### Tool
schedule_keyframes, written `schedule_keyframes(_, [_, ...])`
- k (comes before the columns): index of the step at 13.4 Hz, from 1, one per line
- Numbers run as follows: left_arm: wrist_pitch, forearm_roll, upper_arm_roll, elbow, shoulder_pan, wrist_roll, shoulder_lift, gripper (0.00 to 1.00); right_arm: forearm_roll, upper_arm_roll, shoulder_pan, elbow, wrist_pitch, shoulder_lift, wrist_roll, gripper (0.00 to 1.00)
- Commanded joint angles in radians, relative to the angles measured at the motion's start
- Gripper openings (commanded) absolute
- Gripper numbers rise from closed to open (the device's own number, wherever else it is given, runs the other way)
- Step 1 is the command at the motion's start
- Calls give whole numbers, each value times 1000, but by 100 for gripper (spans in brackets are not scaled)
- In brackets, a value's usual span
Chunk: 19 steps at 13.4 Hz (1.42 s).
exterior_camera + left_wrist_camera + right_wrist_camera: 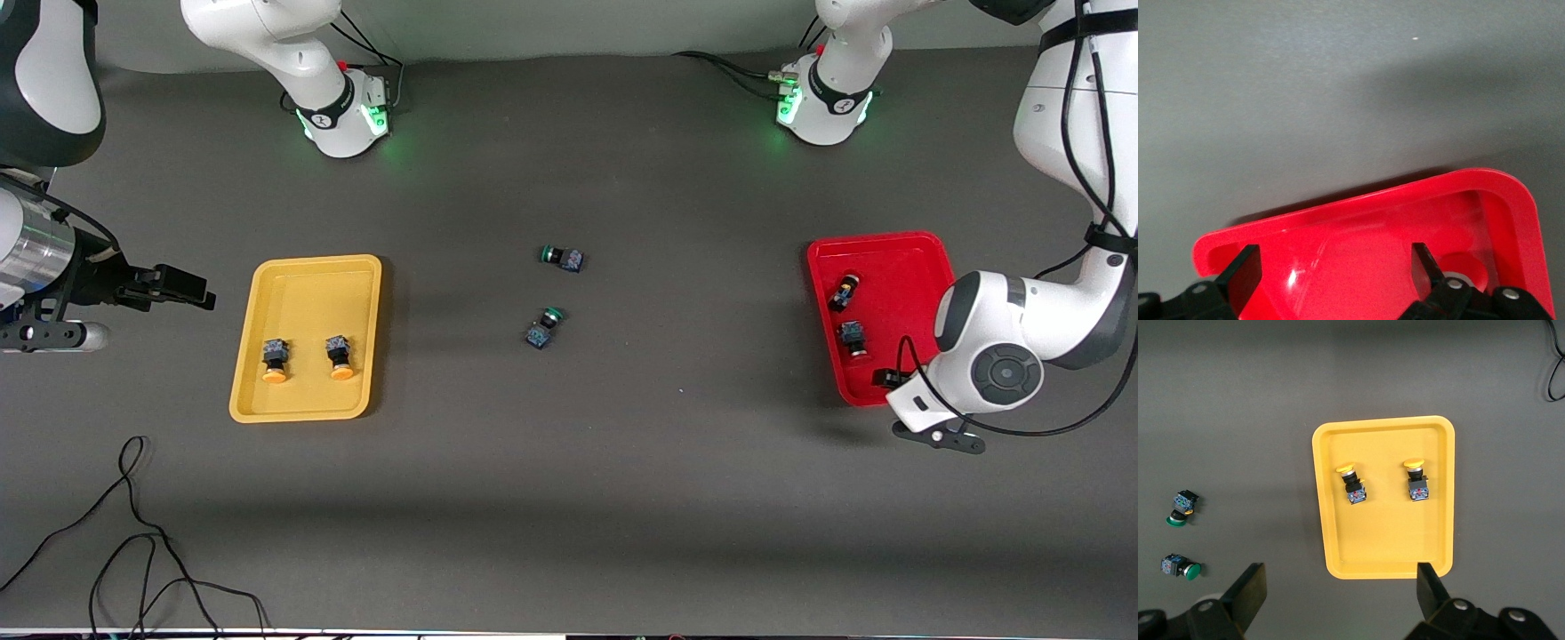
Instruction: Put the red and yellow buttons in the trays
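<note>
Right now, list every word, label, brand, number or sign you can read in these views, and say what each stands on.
No readable word or number in any view.
Right arm's base: a small round dark emblem, too small to read.
Left arm's base: the same kind of emblem, too small to read.
Yellow tray, red tray and the buttons in them: no marking visible.

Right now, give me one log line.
yellow tray: two yellow buttons | red tray: two red buttons | left gripper: open over red tray | right gripper: open, waiting
</note>
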Motion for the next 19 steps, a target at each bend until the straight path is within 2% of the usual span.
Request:
schedule_keyframes(1, [-51, -88, -5, 28, 15, -9, -41, 100, -27, 62, -48, -24, -2, -35, 24, 100])
schedule_keyframes(3, [-115, -190, -8, 24, 49, 6, -129, 100, -39, 177, -165, -24, -2, -47, 21, 100])
schedule_keyframes(5, [-166, -227, -5, -1, 50, 8, -245, 100, -48, 263, -255, -24, -4, -55, 18, 100])
schedule_keyframes(7, [-206, -302, -2, -67, 58, 8, -391, 100, -54, 265, -253, -23, -6, -59, 19, 100])
schedule_keyframes(11, [-189, -398, 3, -272, 70, 8, -692, 100, -74, 260, -257, -17, -12, -73, 16, 100])
schedule_keyframes(12, [-200, -428, 23, -282, 69, 9, -727, 100, -79, 265, -268, -18, -12, -79, 16, 100])
schedule_keyframes(14, [-202, -439, 28, -253, 67, 9, -727, 100, -80, 323, -341, -20, -12, -91, 18, 100])
schedule_keyframes(16, [-237, -436, 28, -184, 64, 12, -700, 100, -100, 329, -346, -18, -12, -99, 18, 100])
schedule_keyframes(19, [-295, -437, 26, -139, 58, 9, -698, 100, -103, 317, -328, -20, -15, -119, 19, 100])
